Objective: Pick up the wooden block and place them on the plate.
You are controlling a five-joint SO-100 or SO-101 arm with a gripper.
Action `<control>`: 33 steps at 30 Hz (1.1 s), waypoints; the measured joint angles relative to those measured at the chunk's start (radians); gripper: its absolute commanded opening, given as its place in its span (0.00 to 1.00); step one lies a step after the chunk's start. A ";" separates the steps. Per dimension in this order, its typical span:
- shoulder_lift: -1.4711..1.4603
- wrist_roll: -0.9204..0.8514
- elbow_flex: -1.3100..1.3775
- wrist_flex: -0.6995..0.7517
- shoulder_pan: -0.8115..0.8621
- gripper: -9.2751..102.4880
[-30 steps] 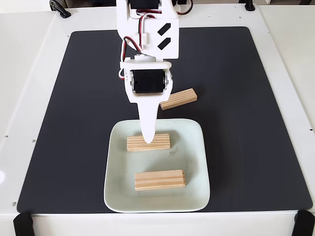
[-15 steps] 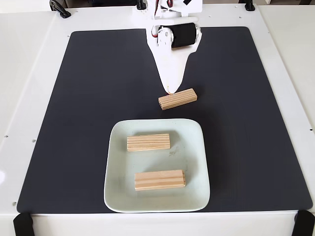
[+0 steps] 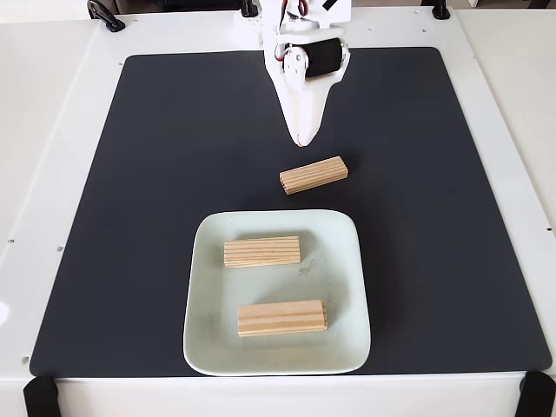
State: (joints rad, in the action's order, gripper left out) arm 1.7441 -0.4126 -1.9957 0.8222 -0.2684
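Black mat [image 3: 156, 217] across the white table [image 3: 52, 130]. Pale plate [image 3: 343, 287] toward 6 o'clock, already carrying two wooden blocks: one [image 3: 261, 251] at its 12 o'clock, one [image 3: 282, 317] at its 6. Third block [image 3: 314, 175] left on the mat, just off the plate's 12 o'clock rim (so partly done). Gripper [image 3: 301, 139] above it at 12, fingers together, empty

Single fixed view: mounted high at the table's front edge, angled steeply down toward the arm's base at top; frames the whole black rectangular mat [image 3: 130, 217] and white table [image 3: 35, 130] edges.
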 measured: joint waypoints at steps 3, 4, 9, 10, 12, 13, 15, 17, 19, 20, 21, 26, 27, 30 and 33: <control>0.002 0.000 -0.009 -0.011 0.009 0.08; 0.002 0.000 -0.009 -0.012 0.006 0.09; 0.002 0.000 -0.011 -0.012 -0.009 0.25; 0.002 0.000 -0.011 -0.012 -0.009 0.29; 0.002 0.000 -0.015 -0.012 -0.008 0.35; 0.002 0.000 -0.017 -0.012 -0.008 0.37; 0.002 0.000 -0.018 -0.012 -0.008 0.36; 0.002 0.000 -0.020 -0.012 -0.008 0.35; 0.002 0.000 -0.021 -0.012 -0.008 0.33; -0.003 0.000 -0.021 -0.008 -0.008 0.33; -0.014 0.000 -0.021 0.003 -0.008 0.33; -0.095 0.000 0.034 0.064 -0.009 0.33; -0.110 0.002 0.052 0.074 -0.009 0.33; -0.153 0.043 0.106 0.083 -0.009 0.33; -0.198 0.067 0.150 0.087 -0.009 0.33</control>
State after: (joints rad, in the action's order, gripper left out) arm 1.5463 -0.3451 -1.8454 0.9097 -0.2777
